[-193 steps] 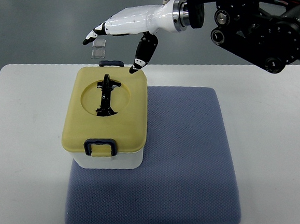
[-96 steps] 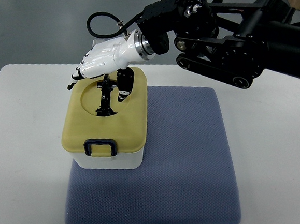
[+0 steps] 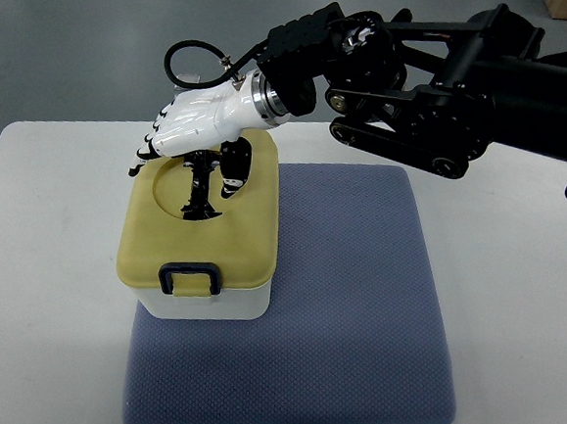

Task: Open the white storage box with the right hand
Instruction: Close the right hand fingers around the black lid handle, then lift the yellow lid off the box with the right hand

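A white storage box [image 3: 203,304] with a yellow lid [image 3: 242,233] stands on the left part of a blue mat. A black folding handle [image 3: 199,191] stands up in the lid's round recess, and a dark latch [image 3: 190,279] clips the near edge. My right hand [image 3: 192,156], white with black fingertips, reaches in from the right on a black arm and hovers over the far half of the lid. Its fingers point down on the left side of the handle and its thumb [image 3: 234,169] on the right side. They straddle the handle without closing on it. The far latch is hidden under the hand.
The blue mat [image 3: 355,306] lies on a white table [image 3: 42,281] and spreads to the right of the box. My bulky black right arm [image 3: 441,77] crosses the upper right of the picture. Grey floor lies beyond the table's far edge.
My right hand came down and toward me from beyond the box's far edge, rotating over the lid. In the last half second it settled slightly lower around the handle.
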